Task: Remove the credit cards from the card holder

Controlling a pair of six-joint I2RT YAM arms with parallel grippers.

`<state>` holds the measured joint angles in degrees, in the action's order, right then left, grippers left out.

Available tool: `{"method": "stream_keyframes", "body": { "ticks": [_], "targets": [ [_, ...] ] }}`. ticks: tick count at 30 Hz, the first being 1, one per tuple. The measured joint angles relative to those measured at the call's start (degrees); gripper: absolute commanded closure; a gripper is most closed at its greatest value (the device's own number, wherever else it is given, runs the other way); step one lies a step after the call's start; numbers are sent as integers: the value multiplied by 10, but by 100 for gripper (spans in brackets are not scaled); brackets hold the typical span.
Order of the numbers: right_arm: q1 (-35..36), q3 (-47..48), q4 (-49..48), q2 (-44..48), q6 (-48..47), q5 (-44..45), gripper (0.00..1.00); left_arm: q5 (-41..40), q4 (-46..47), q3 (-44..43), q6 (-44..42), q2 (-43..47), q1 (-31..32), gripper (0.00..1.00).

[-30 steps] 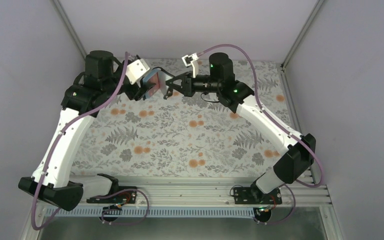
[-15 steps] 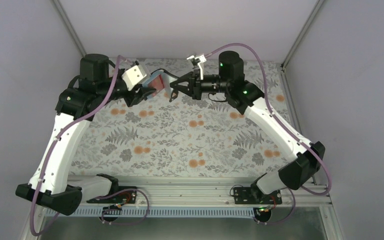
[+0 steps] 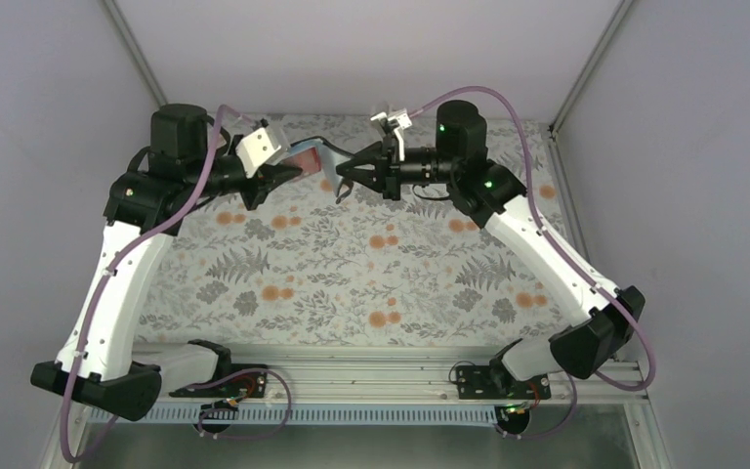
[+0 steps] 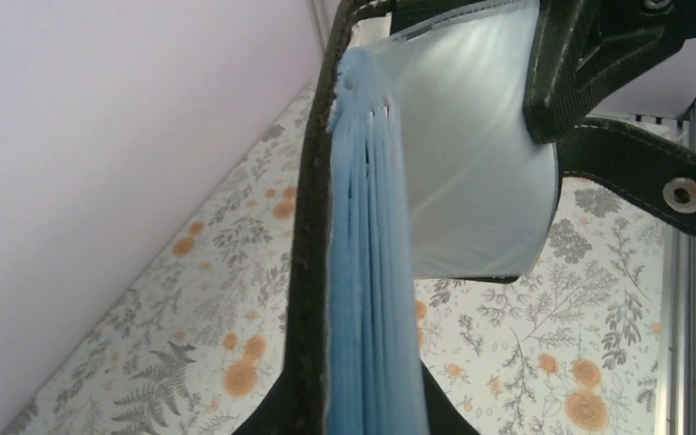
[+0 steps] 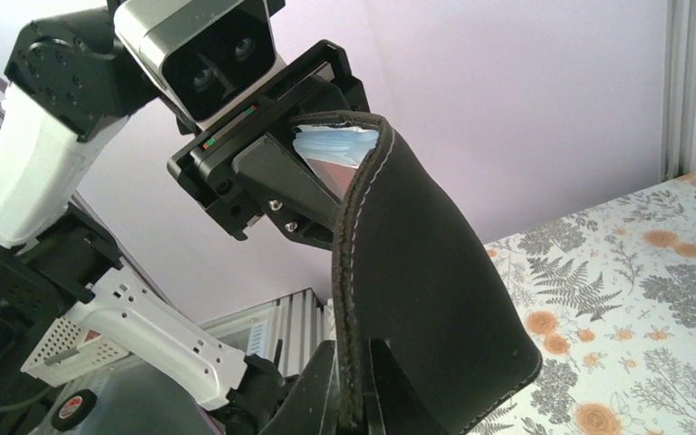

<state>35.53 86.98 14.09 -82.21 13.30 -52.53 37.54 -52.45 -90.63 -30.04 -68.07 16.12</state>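
Observation:
The card holder (image 3: 320,152) hangs open in the air above the back of the table, held between both grippers. My left gripper (image 3: 288,172) is shut on its left leaf, and in the left wrist view the fingers clamp the dark edge and the light blue pocket layers (image 4: 367,272). My right gripper (image 3: 344,176) is shut on the right leaf's stitched dark edge (image 5: 352,362). A reddish credit card (image 3: 303,159) shows in the left leaf, and again as a pink patch (image 5: 333,172) in the right wrist view. The other credit cards are hidden in the pockets.
A floral cloth (image 3: 371,264) covers the table below. Grey walls close in the back and both sides. The holder's clear window flap (image 4: 471,163) and a snap strap (image 4: 684,192) hang near the right gripper. A metal rail (image 3: 391,366) runs along the near edge.
My left gripper's jaws have closed on the holder's left leaf. Both grippers have drawn apart, the right one moving right, and the holder has spread wider between them.

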Motion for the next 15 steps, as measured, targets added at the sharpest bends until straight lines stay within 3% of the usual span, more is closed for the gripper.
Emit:
{"method": "stream_keyframes", "body": {
  "ticks": [3, 5, 9, 12, 15],
  "targets": [
    [-2, -7, 14, 8, -22, 21, 63, 14, -13, 5, -9, 1, -3, 98],
    [-7, -9, 28, 11, -32, 73, 57, 18, -12, 26, -8, 9, -7, 98],
    [-16, -11, 73, 6, -45, 247, 53, 3, 0, 86, 15, 20, -21, 98],
    [-18, -12, 110, -1, -45, 376, 54, -77, 14, 119, 42, -1, -28, 98],
    [-17, -12, 146, -3, -47, 471, 62, -167, 32, 141, 72, -54, -31, 98]
  ]
}}
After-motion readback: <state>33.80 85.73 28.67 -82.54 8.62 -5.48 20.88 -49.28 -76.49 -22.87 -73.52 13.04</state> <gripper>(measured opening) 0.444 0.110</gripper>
